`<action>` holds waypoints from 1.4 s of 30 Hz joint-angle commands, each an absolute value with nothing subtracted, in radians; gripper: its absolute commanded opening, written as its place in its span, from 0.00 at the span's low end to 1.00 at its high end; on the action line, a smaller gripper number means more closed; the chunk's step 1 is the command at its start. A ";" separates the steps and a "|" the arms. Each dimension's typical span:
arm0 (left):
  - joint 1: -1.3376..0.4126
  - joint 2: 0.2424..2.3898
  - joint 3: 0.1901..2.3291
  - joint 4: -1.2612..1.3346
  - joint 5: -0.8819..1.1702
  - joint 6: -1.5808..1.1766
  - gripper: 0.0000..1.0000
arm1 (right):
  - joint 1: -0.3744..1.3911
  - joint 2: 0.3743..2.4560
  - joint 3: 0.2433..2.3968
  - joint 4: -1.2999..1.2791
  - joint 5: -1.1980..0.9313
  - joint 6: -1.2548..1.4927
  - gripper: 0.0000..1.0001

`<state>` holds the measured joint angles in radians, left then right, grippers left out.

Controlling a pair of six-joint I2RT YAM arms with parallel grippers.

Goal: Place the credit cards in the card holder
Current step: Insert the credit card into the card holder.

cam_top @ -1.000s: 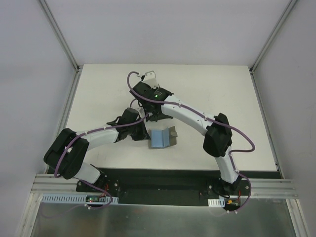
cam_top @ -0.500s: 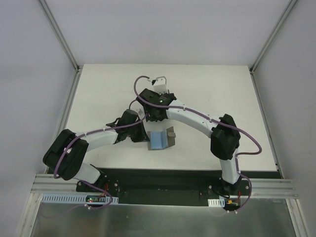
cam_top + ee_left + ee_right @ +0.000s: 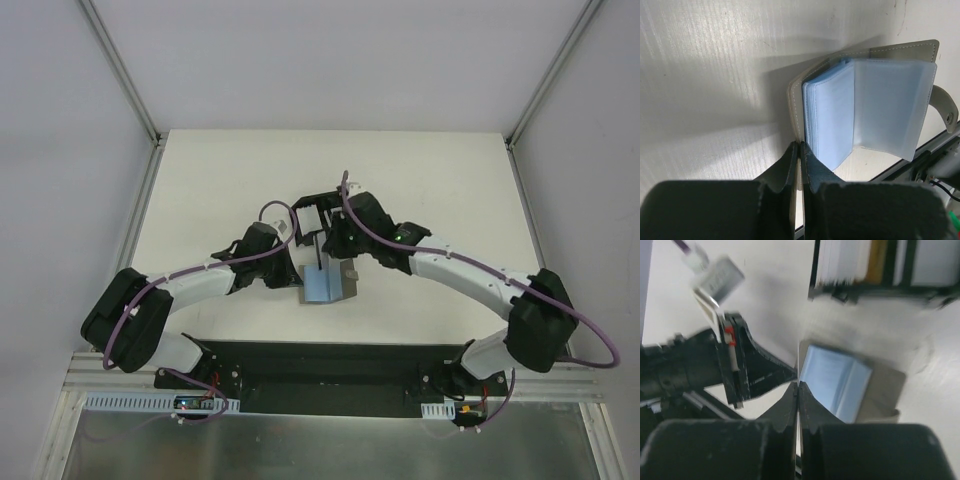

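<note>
The left fingers [image 3: 793, 157] are pressed fully together on the near edge of the small flat grey folding card holder [image 3: 796, 107]. A strip of its stitched cover is pinched between them, and the holder lies open on the white counter [image 3: 200, 180]. Directly beyond these fingertips the holder's bundle of pale blue clear plastic sleeves [image 3: 880, 105] is fanned apart, one leaf turned over to the fingers' right. The little rounded closing tab [image 3: 945, 107] sticks out from the far right side of the cover, well away from the grip. The right fingers [image 3: 790, 402] are also fully closed, and they clamp a thin flat plastic credit card [image 3: 798, 362] that rises straight out from between the tips. Only its pale edge faces the wrist camera, so the colour of its face cannot be told. Just past those fingertips and a little to their right lies the open holder. The card's free edge stands over the side of the sleeves nearest the left fingers, and whether it touches a sleeve cannot be told. The dark body of the left fingers sits close on the left of the right fingers, apart from the card. Farther beyond the right fingers, past the holder, stands a black plastic tray [image 3: 860, 290] with dividers. It holds upright whitish cards [image 3: 840, 260] and one gold-yellow card [image 3: 876, 260] beside them. From above, both sets of fingers meet over the holder near the middle of the counter, the left fingers at its left side and the right fingers above its far edge.
</note>
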<state>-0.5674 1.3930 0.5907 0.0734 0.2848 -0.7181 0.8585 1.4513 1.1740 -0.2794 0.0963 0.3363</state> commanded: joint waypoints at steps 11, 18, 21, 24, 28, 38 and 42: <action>-0.555 1.376 0.554 0.112 0.281 -0.729 0.00 | 0.776 1.539 0.790 0.184 -0.290 0.541 0.01; -0.555 1.396 0.551 0.123 0.279 -0.732 0.00 | 0.689 1.509 0.703 0.265 -0.343 0.540 0.01; -0.555 1.402 0.552 0.126 0.281 -0.732 0.00 | 0.673 1.517 0.698 0.273 -0.376 0.528 0.01; -0.555 1.411 0.555 0.127 0.282 -0.730 0.00 | 0.667 1.517 0.678 0.287 -0.387 0.525 0.01; -0.557 1.417 0.554 0.126 0.279 -0.733 0.00 | 0.644 1.497 0.647 0.305 -0.397 0.522 0.01; -0.555 1.427 0.561 0.132 0.287 -0.733 0.00 | 0.629 1.546 0.617 0.397 -0.436 0.567 0.00; -0.554 1.428 0.563 0.133 0.290 -0.733 0.00 | 0.629 1.580 0.601 0.452 -0.451 0.603 0.01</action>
<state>-0.5674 1.4208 0.5579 0.1188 0.2832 -0.7227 0.6315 1.5501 0.6197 0.3485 -0.4156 0.5613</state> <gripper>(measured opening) 0.006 0.009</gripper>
